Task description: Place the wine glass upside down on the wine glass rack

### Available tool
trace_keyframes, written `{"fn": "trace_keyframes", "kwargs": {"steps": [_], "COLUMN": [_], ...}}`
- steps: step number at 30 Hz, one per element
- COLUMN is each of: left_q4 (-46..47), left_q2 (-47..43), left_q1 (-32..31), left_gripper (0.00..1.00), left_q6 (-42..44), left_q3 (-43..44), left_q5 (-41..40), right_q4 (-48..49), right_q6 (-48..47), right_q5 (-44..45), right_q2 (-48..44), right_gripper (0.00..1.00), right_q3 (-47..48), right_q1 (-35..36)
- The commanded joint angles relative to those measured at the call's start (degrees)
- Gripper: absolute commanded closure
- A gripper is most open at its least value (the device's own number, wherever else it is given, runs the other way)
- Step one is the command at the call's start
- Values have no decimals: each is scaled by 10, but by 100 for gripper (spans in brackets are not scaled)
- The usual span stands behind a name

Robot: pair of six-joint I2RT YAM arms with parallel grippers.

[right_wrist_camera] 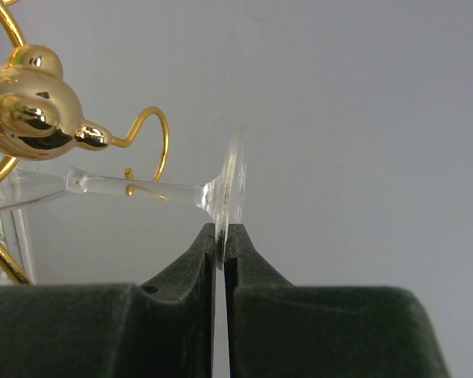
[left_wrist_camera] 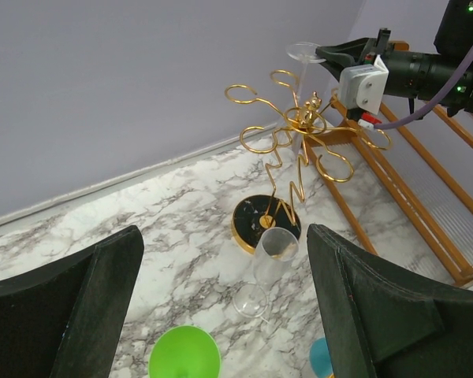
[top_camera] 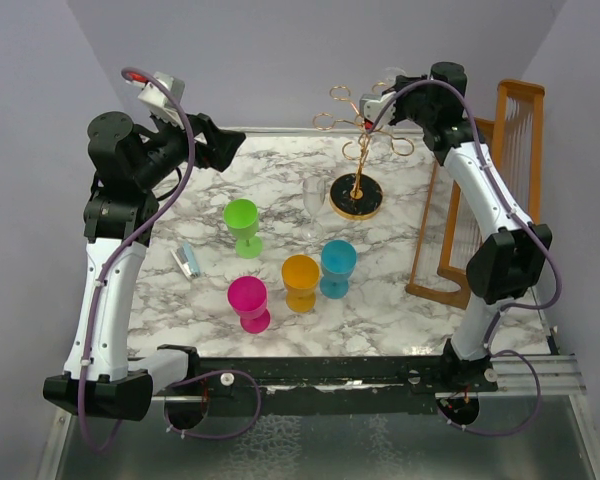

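Right gripper [right_wrist_camera: 221, 236]: black fingers [right_wrist_camera: 199, 264] pressed together, pinching the rim of the foot of the clear stemmed wine glass [right_wrist_camera: 142, 189]. The glass hangs inverted at the crown of the thin gold wire rack with ring-ended arms and black round base [top_camera: 357, 150], stem close beside the gold knob.

Left gripper [left_wrist_camera: 225, 240]: fingers spread wide, holding nothing, well apart from the rack.

Doing the step well, by my judgement:
- The pinch is on a thin glass edge, so move slowly with no twisting.
- Slide the stem fully into a ring's slot, then lower until the foot rests on the wire.
- Release only once the foot bears on the ring.
- Avoid nudging the rack's light frame.

Hard to make out:
- The bowel of the held glass is lost behind the gold arms.
- Cannot tell whether the stem sits inside a ring.
- A second clear wine glass [top_camera: 313, 205] stands just beside the base, nearly invisible against the white marbled table [top_camera: 400, 290].
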Motion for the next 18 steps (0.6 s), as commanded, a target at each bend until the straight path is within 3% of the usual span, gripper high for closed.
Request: {"fn": "trace_keyframes", "kwargs": {"steps": [1,18], "left_q4": [22,21], "left_q2": [1,1], "left_q1": [6,11], "left_gripper": [13,13], "left_q6": [-7,-7], "left_q3": [-1,0], "left_q5": [10,13], "right_q4": [-30,-42], "right_q6": [-28,-44], "right_q5": [-51,-79], "right_q2": [15,61], "right_gripper": [99,99], "right_q3": [47,108], "right_q1": [2,2]}}
